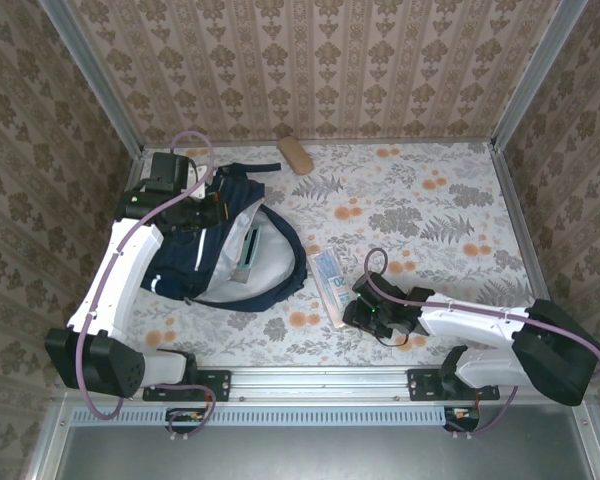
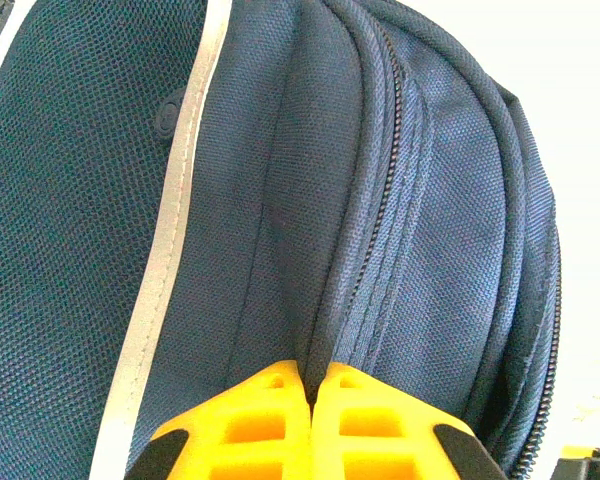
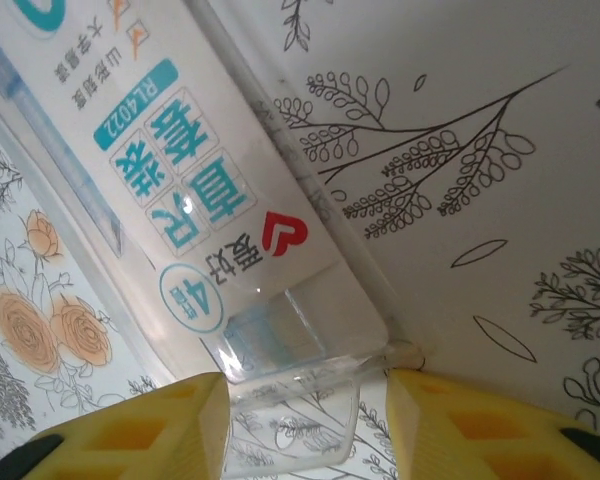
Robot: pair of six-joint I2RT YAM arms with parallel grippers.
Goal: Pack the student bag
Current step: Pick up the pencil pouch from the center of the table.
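Observation:
The student bag (image 1: 185, 262), navy with white stripes, lies on the left of the table with its pale grey lining (image 1: 270, 265) showing. My left gripper (image 1: 210, 213) sits at the bag's upper part. In the left wrist view its yellow fingers (image 2: 270, 400) are shut on a fold of navy fabric (image 2: 320, 330) beside a zipper (image 2: 380, 200). A flat clear ruler packet (image 1: 329, 282) with teal print lies right of the bag. My right gripper (image 1: 357, 312) is at its near end. In the right wrist view the right gripper (image 3: 305, 385) is open, with the packet's (image 3: 180, 190) clear end flap between its fingers.
A slim green-and-white item (image 1: 248, 250) rests in the bag's open lining. A small brown block (image 1: 295, 156) lies at the back edge of the floral table cover (image 1: 430, 210). Patterned walls close in the left, back and right sides.

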